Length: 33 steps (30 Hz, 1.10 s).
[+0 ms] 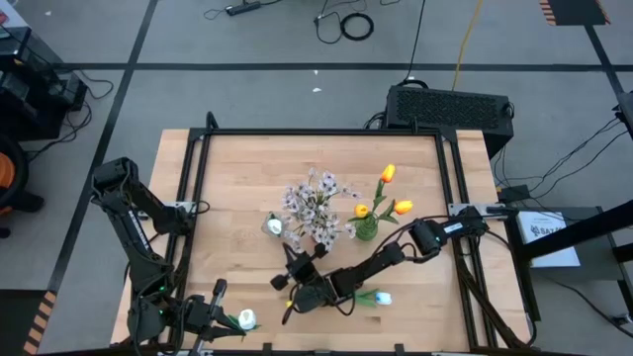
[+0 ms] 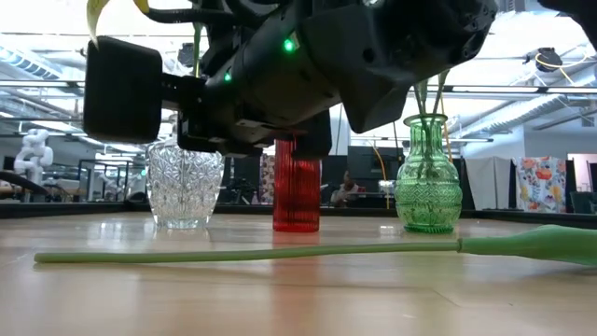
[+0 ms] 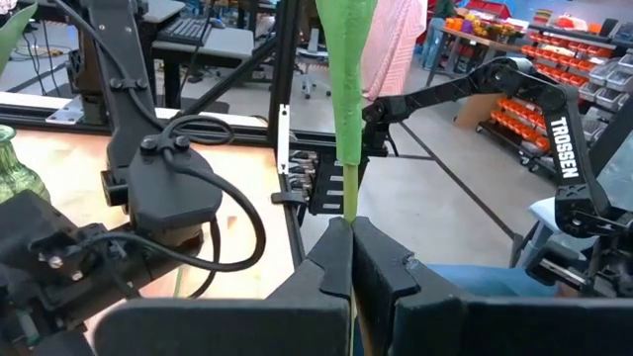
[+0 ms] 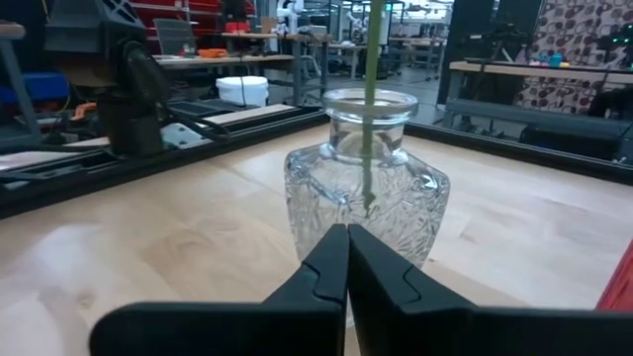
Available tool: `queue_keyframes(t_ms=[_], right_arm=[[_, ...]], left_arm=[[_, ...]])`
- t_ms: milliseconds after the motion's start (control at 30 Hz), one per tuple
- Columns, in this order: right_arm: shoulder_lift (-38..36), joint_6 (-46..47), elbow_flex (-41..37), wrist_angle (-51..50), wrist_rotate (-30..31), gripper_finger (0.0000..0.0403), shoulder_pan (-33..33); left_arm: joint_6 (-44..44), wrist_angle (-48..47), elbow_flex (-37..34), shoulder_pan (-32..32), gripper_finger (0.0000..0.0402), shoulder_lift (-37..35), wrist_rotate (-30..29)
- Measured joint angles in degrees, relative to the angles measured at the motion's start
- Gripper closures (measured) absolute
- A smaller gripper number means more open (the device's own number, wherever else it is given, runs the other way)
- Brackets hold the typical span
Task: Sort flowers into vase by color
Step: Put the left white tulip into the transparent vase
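My right claw [image 4: 346, 242] is pressed together on nothing, a green stem's tip hanging inside the clear vase [image 4: 366, 198] just ahead. My left claw [image 3: 351, 247] pinches another stem [image 3: 348, 109], waiting its turn.

overhead view facing down, table-level view, wrist views close, all but the left wrist one sharing the clear vase [image 4: 366, 198]

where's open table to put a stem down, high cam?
Free: the back strip of the table behind the pink-white sprays, and the left side beside the clear vase. Some room at the right edge past the green vase with orange tulips. Crowded: centre and front, where the right end effector and a lying white tulip sit.
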Motion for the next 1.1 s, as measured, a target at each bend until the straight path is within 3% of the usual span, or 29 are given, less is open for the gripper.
queue_keyframes(t_ms=[367, 1100], right_arm=[[0.0, 0.4, 0.0, -0.1, -3.3, 0.0403, -1.1], [0.0, 0.4, 0.0, -0.3, -1.5, 0.0403, -2.8]], left_arm=[[-0.3, -0.9, 0.0, 0.0, 0.0401, 0.0, 0.0], [-0.2, -2.0, 0.0, 0.0, 0.0401, 0.0, -0.2]])
